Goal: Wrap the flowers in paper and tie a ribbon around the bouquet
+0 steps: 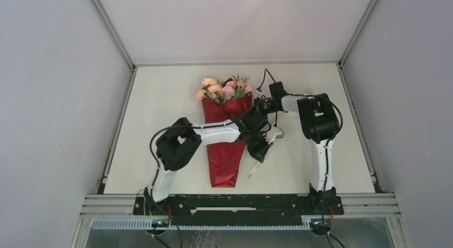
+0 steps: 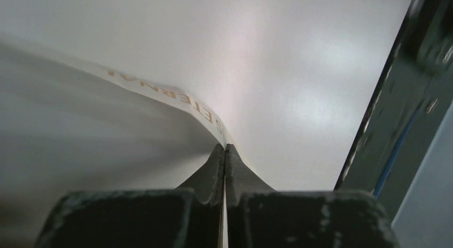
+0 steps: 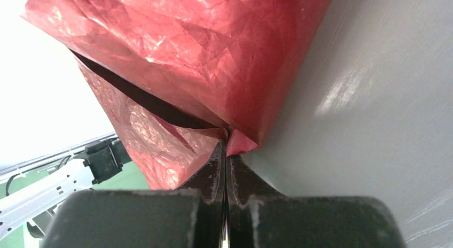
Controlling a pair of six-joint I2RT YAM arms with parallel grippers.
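A: Left gripper (image 2: 225, 147)?
B: Jaws closed, pinching the ribbon (image 2: 160, 90), just right of the bouquet (image 1: 224, 165).
A: Right gripper (image 3: 226, 134)?
B: Closed on a paper (image 3: 203, 45) edge. Bouquet lies flat mid-table (image 1: 155, 98), flowers (image 1: 221, 88) at the far end, left arm across it.

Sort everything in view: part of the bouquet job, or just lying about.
Job: flowers; paper; ribbon, pinched in the left gripper; right gripper, pinching the paper's edge.
Just there: table; grey walls.
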